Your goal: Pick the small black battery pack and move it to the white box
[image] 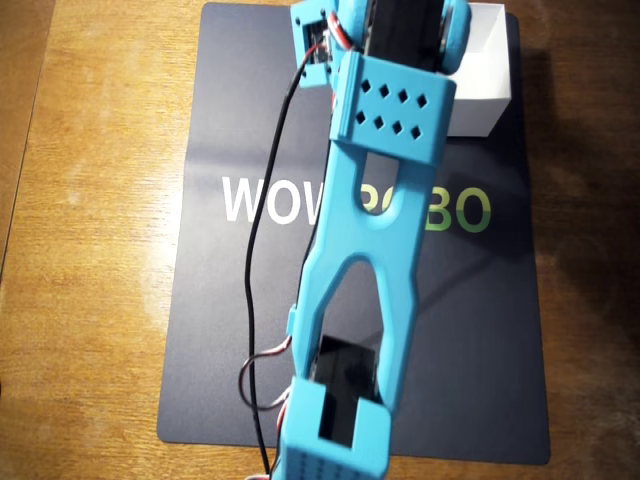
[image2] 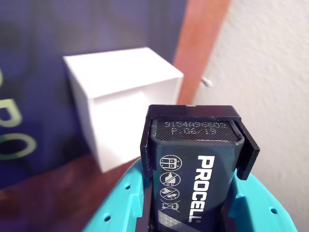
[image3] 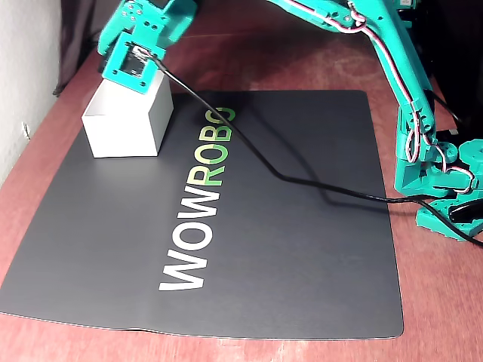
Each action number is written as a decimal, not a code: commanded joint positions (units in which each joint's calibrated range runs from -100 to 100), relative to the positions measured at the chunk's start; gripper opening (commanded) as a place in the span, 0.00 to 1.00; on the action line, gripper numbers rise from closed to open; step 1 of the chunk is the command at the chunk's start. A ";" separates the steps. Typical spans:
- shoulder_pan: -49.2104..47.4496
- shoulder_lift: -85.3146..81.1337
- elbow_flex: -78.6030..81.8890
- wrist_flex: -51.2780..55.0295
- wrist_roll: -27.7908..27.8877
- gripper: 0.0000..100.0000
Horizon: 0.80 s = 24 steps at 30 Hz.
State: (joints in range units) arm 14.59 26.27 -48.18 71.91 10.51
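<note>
In the wrist view my teal gripper (image2: 193,198) is shut on the small black battery pack (image2: 193,159), a black holder with a dark PROCELL cell in it, held upright. The white box (image2: 120,101) is open-topped and lies just beyond and to the left of the pack. In the fixed view the gripper (image3: 130,60) hangs right above the white box (image3: 128,121) at the mat's far left corner; the pack is hidden there. In the overhead view the arm covers the gripper and part of the white box (image: 485,80).
A dark mat (image3: 302,241) with WOWROBO lettering covers the wooden table (image3: 423,302). The arm's base (image3: 445,188) stands at the right edge in the fixed view, with a black cable (image3: 302,181) trailing across the mat. A pale wall (image3: 23,60) runs close beside the box.
</note>
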 commanded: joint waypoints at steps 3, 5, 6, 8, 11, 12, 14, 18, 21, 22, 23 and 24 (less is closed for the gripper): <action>0.84 4.02 -16.17 -0.49 -0.38 0.04; 0.96 5.60 -19.07 -0.49 -0.38 0.04; 1.07 6.30 -20.16 -0.57 -0.38 0.04; 1.90 7.53 -22.07 -1.10 -0.43 0.04; 3.65 9.11 -22.61 -6.62 -0.59 0.04; 4.12 9.55 -22.61 -8.29 -1.46 0.04; 5.53 10.42 -22.61 -10.13 -3.15 0.04; 7.29 11.74 -22.61 -10.92 -3.69 0.04; 8.23 12.00 -22.16 -10.92 -5.21 0.04; 8.93 12.00 -21.80 -10.92 -5.76 0.04; 9.29 12.00 -21.70 -10.92 -6.35 0.04; 9.40 12.09 -21.61 -10.92 -7.06 0.04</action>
State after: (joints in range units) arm 22.13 39.07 -66.82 62.84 5.36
